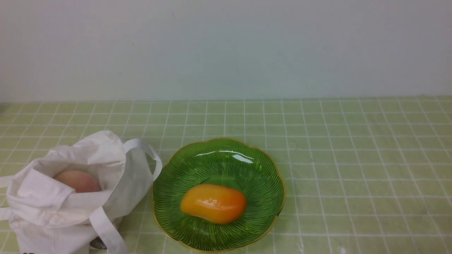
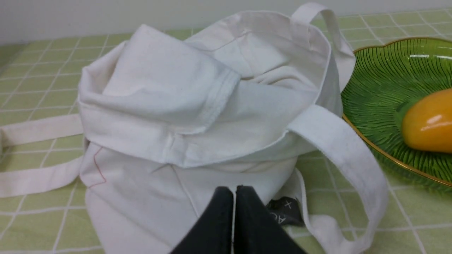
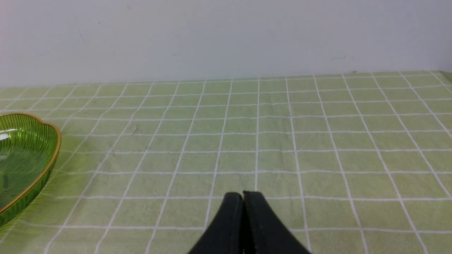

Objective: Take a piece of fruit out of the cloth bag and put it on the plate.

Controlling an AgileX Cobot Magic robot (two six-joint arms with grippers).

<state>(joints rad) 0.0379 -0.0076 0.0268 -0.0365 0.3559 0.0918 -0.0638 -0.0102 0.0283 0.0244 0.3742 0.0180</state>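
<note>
Green plate (image 1: 219,155): 1 mango (image 1: 213,204). White bag (image 1: 137,176): 1 peach (image 1: 78,181). 2 grippers (image 2: 233,211) (image 3: 243,215) pressed together.

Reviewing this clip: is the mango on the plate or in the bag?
On the plate: the front view shows the mango lying inside the green glass plate's scalloped rim.

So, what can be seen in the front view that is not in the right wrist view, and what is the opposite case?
Only the front view: the white cloth bag, the pinkish round fruit inside it, and the yellow-orange fruit lying on the plate.

Only the right wrist view: the right end effector, shut, with nothing between its fingertips.

Both: the green plate with its gold edge, though the right wrist view cuts it off, the tiled-pattern table surface and the pale wall.
</note>
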